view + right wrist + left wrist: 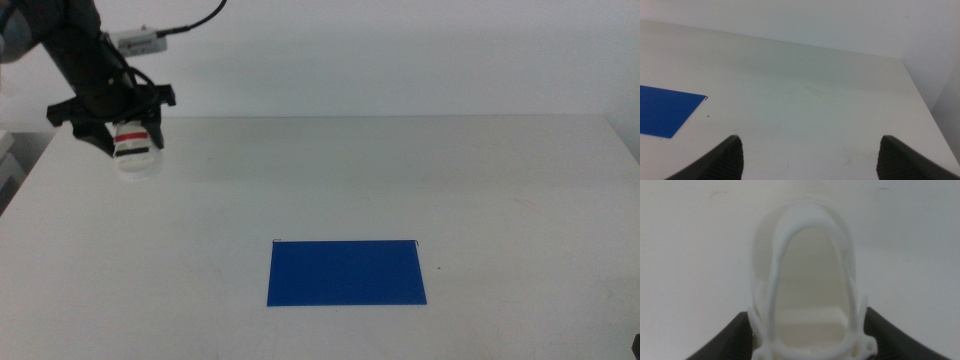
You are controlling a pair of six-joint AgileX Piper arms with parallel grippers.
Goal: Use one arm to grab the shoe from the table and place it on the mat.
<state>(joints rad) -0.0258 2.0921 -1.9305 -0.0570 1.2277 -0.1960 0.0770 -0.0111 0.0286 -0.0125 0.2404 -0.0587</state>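
Matte white table (330, 190), smooth and plain. The shoe (133, 142) is held up far out at about 10 o'clock above the tabletop: small, white, glossy plastic-looking, w/ a red strap above a dark one. From the left wrist view it's a rounded, open oval shell (807, 275), pale inside, edges a bit blurred. The left gripper (128, 140) on the black arm (85, 60) is over it, dark jaws pressed against both sides of the shoe, clamped on it. The mat (346, 271) is a thin flat dark-blue rectangle at approx 6 o'clock, well apart from the shoe. Right gripper (810, 155) waits above bare table, jaws spread wide, mat corner (665, 111) in its view.
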